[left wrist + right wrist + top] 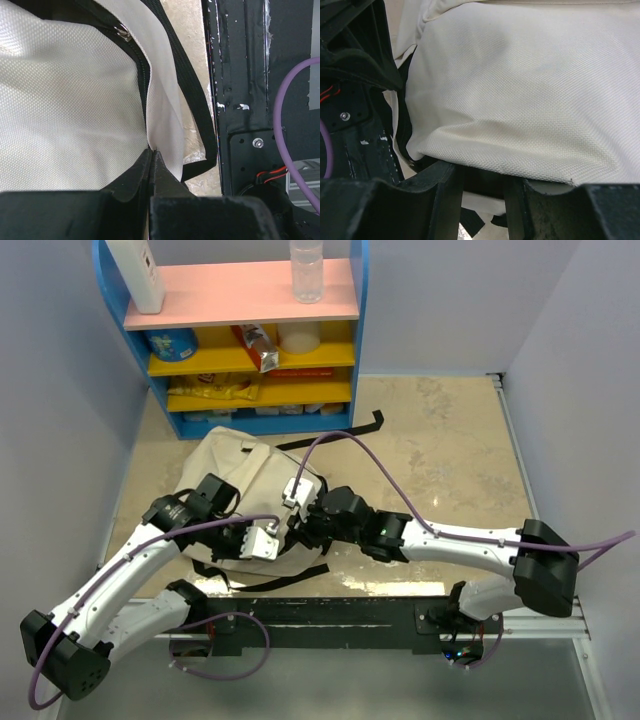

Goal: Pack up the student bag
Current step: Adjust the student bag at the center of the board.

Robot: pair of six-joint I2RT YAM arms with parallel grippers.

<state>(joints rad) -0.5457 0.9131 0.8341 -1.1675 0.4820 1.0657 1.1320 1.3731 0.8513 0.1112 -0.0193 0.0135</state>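
Found the bag (235, 465) flat on the tabletop (450, 460), just past the 2 arms. Pinched its cream cloth tight in the left pincer (152, 150). Held the right pincer (480, 175) narrow at the bag's open edge; could not tell if gripping.

On the marbled table (450, 460), a blue shelf unit (362, 330) holds a clear bottle (307, 270) and white container (135, 275) on top.

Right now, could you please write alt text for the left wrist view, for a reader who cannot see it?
The left gripper is shut on a cream fabric edge of the student bag, beside its black zipper. A black strap runs down the fabric's right side, with a black frame and purple cable beyond.
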